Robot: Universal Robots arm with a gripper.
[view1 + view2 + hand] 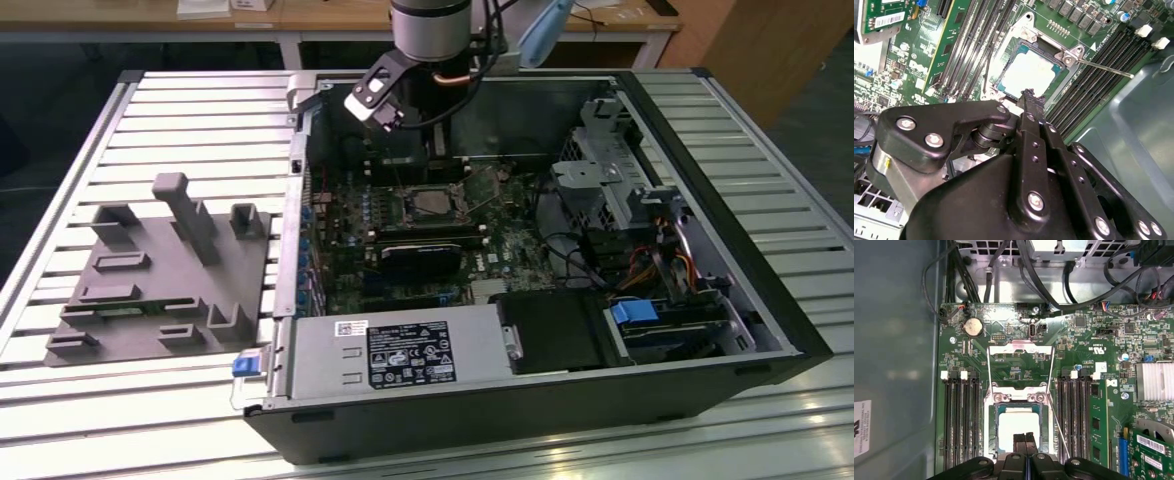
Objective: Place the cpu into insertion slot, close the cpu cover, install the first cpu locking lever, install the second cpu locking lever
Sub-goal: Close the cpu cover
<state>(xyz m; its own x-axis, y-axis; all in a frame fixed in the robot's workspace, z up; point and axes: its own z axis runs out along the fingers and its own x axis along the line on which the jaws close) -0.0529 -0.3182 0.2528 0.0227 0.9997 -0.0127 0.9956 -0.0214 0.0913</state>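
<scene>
The cpu (1016,426) lies flat in the insertion slot (992,410) on the green motherboard; in the second wrist view the cpu (1030,75) sits just beyond my fingertips. My gripper (1025,438) is shut with nothing between its fingers, its tips over the chip's near edge. It is also seen from behind as the gripper (1028,95). The cpu cover (1021,344) stands swung open on the far side of the socket. A thin wire locking lever (1059,426) sticks up loose beside the slot, seen again as the lever (1106,68). In the exterior view the arm (430,30) hangs over the socket (430,205).
Long black memory slots (961,425) flank the socket on both sides. Cables (1054,285) cross the case behind the board, and an expansion card (1149,450) lies to one side. A power supply (400,355) and a drive cage (627,180) crowd the open case. A grey fixture (160,270) sits at the exterior view's left.
</scene>
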